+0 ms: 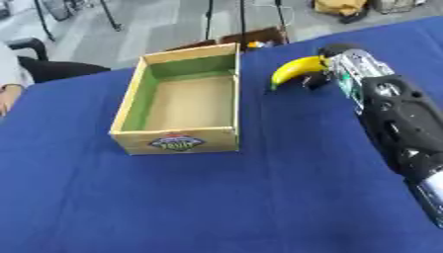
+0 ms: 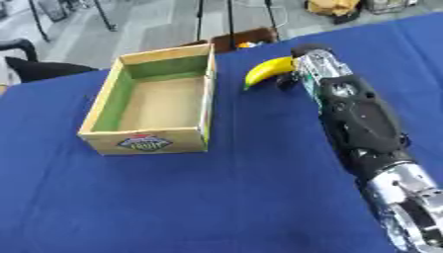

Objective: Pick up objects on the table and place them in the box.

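Note:
A yellow banana (image 1: 294, 70) sticks out leftward from my right hand (image 1: 333, 66), whose fingers are curled round its far end, at the back right of the blue table. The banana is a little to the right of the box's far right corner. The box (image 1: 180, 140) is an open wooden crate with green inner walls and a label on its front; nothing shows inside it. My right forearm (image 2: 359, 123) runs from the lower right up to the hand. My left hand shows in neither view.
A blue cloth (image 1: 216, 202) covers the table. Beyond the far edge is grey floor with stand legs, a brown box (image 1: 255, 37) and bags. A person's arm (image 1: 7, 79) shows at the left edge.

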### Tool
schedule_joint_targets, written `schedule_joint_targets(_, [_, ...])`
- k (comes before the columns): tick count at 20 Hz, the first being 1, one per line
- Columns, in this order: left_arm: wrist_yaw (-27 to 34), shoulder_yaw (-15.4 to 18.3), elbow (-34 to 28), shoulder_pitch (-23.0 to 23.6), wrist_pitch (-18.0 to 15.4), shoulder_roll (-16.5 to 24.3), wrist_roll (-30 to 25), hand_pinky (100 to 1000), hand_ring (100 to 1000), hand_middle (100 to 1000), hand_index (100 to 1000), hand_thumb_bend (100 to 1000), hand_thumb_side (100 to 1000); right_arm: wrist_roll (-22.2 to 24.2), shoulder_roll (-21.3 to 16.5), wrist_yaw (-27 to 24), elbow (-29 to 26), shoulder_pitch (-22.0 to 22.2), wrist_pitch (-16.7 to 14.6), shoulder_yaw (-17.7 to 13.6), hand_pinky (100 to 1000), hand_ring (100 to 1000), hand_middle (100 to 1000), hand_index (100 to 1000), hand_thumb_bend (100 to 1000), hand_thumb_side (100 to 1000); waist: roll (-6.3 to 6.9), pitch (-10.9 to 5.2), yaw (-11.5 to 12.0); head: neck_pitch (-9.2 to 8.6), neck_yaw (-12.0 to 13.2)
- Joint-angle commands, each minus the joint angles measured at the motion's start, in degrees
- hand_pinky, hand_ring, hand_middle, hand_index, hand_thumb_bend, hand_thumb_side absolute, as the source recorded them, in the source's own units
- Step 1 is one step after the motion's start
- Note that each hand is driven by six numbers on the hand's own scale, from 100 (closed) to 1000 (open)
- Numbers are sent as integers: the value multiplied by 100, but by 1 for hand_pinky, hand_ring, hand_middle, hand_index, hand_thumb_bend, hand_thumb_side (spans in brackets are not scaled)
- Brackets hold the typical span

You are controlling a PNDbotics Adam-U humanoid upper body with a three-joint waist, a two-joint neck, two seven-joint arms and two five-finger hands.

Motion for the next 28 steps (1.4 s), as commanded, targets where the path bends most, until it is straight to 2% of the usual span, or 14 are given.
schedule_joint_targets(1, [22, -11, -115, -43, 8, 68, -4, 246, 788, 790, 707, 100, 833, -68, -70, -31, -78, -169, -21, 15, 853, 983, 939, 987, 100, 616, -51, -93, 29, -50, 4])
schedule_joint_targets(4, [21, -11, -115, -44, 9, 67, -1, 246, 788, 790, 707, 100, 833, -126, -72, -17, -50, -164, -31, 16, 853, 983, 939, 987, 100, 616, -51, -90, 32, -53, 5])
schedule_joint_targets(5, [21, -11, -115, -44, 9, 67, 0, 247, 788, 790, 707, 100, 832, -139, -72, -14, -46, -165, -35, 17, 822, 960, 907, 930, 100, 631, -50, -89, 32, -54, 5])
schedule_joint_targets(12, [25, -13, -115, -47, 15, 66, 16, 246, 789, 792, 707, 100, 831, -510, -77, 112, -68, -159, -170, 43, 776, 926, 855, 835, 100, 657, -38, -83, 17, -65, 2])
schedule_joint_targets(18, [25, -12, -115, -44, 19, 64, 29, 247, 789, 792, 708, 100, 831, -727, -85, 166, -24, -140, -206, 33, 747, 905, 832, 803, 100, 691, -35, -82, 22, -83, -3])
schedule_joint_targets(22, [25, -15, -115, -50, 24, 54, 25, 245, 790, 793, 708, 100, 831, -820, -85, 160, 1, -139, -219, 33, 736, 898, 822, 783, 100, 682, -32, -69, 10, -77, -13])
schedule_joint_targets(26, [29, -11, -115, -48, 27, 53, 27, 245, 789, 793, 708, 100, 829, -944, -96, 143, -1, -131, -239, 39, 693, 873, 790, 725, 100, 677, -25, -68, 7, -76, -14])
schedule_joint_targets(28, [32, -12, -115, -49, 31, 52, 26, 245, 788, 793, 708, 100, 829, -1056, -93, 153, -33, -132, -257, 49, 629, 836, 751, 661, 100, 676, -26, -72, 3, -80, -19])
